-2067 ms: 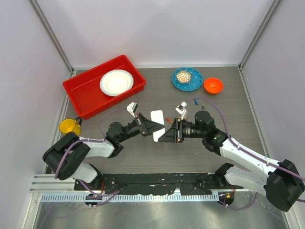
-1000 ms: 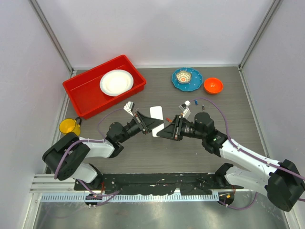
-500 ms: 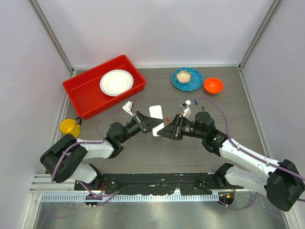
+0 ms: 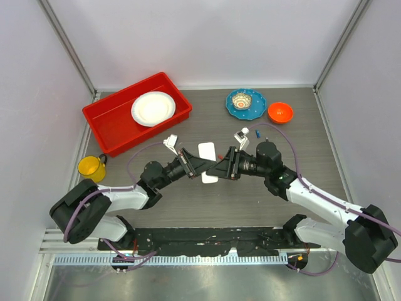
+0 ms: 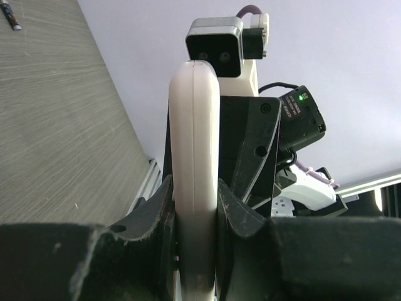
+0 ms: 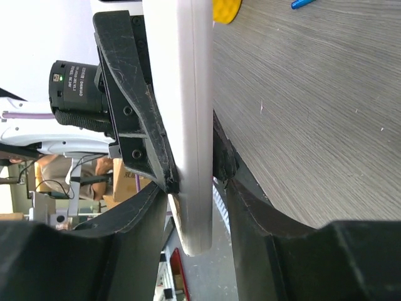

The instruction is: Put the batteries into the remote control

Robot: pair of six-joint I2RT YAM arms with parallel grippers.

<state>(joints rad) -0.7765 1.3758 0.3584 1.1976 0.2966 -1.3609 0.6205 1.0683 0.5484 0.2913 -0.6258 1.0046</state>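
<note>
The remote control (image 4: pixel 207 151) is a flat white handset held edge-up above the table's middle, with my left gripper (image 4: pixel 202 164) shut on it. The left wrist view shows its thin white edge (image 5: pixel 194 144) pinched tight between both pads. My right gripper (image 4: pixel 220 168) meets it from the right. In the right wrist view the remote's rounded end (image 6: pixel 191 157) sits between my right gripper's (image 6: pixel 194 188) spread fingers (image 6: pixel 141 213), with a gap on each side. One blue battery (image 4: pixel 257 133) lies on the table behind the right wrist, and its blue tip (image 6: pixel 301 3) shows in the right wrist view.
A red tray (image 4: pixel 106 122) holding a white plate (image 4: pixel 153 108) stands at the back left. A yellow cup (image 4: pixel 91 166) sits at the left edge. At the back right are a blue plate (image 4: pixel 254 106) with a small bowl and an orange bowl (image 4: pixel 280 112).
My right gripper has moved slightly toward the back along the remote and its jaws have widened around the remote's end. The left gripper keeps its grip and has barely moved.
</note>
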